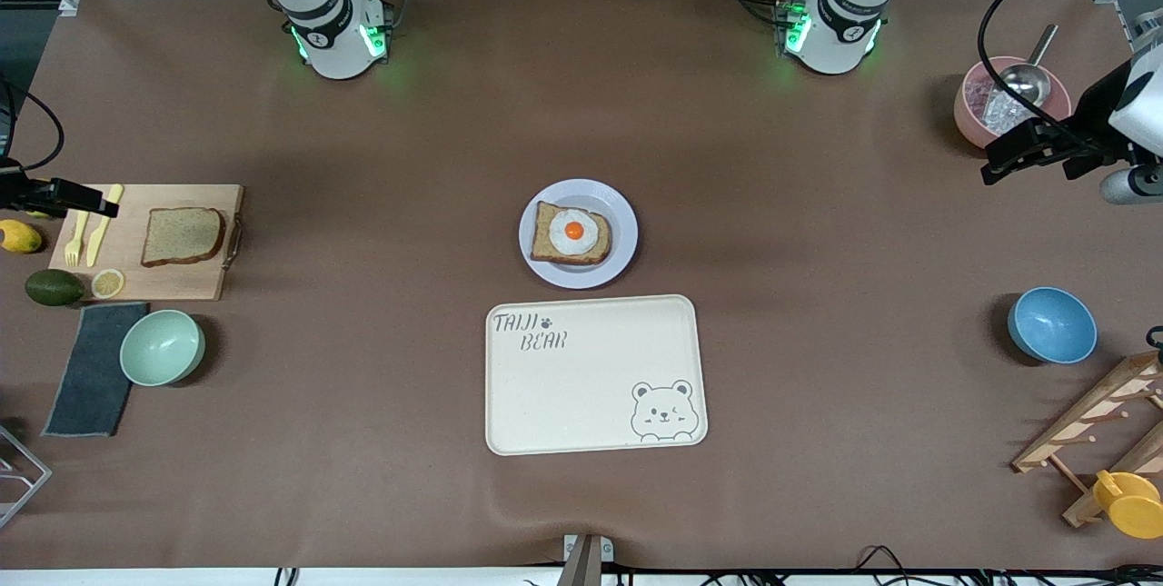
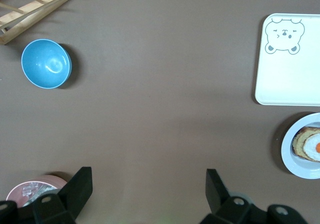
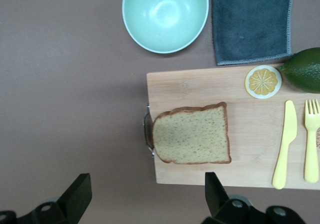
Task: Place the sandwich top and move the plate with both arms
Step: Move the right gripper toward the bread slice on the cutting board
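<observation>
**A:** Brown matting covers the whole table (image 1: 382, 441), and nothing of the task looks begun. The sandwich top (image 1: 183, 235) lies flat on the cutting board (image 1: 164, 282) toward the right arm's end, beside a yellow knife (image 1: 102, 223) and fork (image 1: 76, 239). No gripper touches it.

**B:** And the plate?

**A:** The plate (image 1: 618, 204) sits mid-table, carrying the egg slice (image 1: 571, 233), with the bear tray (image 1: 591, 386) just beside it, nearer the front camera.

**B:** Where are the grippers?

**A:** The right gripper (image 3: 145, 194) hangs released over the board's edge, fingers spread wide and holding nothing; its wrist view shows the bread close to the gap between them. The left gripper (image 2: 149, 189) waits, also spread and empty, over bare matting beside the pink bowl (image 1: 974, 118) at the left arm's end of the table.

**B:** So the step in hand?

**A:** I'd judge it the approach to the bread. Next the right gripper likely needs to come down astride the slice and pinch it at the crust. It lies flat, so getting a finger under an edge may be awkward.

**B:** How does the slice look?

**A:** Speckled cream-coloured crumb, darker crust all round, roughly square with one rounded end. It looks soft, so a hard squeeze could dent it.
</observation>
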Controlling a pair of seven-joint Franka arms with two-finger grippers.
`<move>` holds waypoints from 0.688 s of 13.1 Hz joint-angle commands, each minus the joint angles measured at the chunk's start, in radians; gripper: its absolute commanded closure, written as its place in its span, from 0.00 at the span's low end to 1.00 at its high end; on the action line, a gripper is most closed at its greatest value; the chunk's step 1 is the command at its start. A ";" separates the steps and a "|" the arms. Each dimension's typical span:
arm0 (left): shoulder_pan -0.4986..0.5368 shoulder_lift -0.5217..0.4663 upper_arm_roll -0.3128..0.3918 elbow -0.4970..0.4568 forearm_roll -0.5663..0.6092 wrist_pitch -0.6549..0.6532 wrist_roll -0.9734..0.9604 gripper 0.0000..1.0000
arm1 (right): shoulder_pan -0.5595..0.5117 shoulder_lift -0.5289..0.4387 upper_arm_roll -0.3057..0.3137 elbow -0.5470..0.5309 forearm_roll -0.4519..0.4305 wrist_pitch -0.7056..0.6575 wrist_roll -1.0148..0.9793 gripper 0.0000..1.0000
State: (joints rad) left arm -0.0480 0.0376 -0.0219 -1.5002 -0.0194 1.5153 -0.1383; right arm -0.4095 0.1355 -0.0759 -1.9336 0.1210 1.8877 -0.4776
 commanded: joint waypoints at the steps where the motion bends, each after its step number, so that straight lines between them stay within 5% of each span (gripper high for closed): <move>1: 0.000 0.007 0.000 0.014 -0.019 -0.001 0.016 0.00 | -0.069 0.065 0.016 -0.001 0.066 0.024 -0.105 0.00; 9: 0.002 0.007 0.000 0.014 -0.019 -0.001 0.016 0.00 | -0.149 0.164 0.016 -0.041 0.106 0.166 -0.279 0.06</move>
State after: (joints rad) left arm -0.0484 0.0399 -0.0222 -1.5002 -0.0196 1.5153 -0.1383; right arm -0.5279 0.2879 -0.0763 -1.9706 0.1971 2.0333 -0.7179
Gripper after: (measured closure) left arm 0.000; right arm 0.048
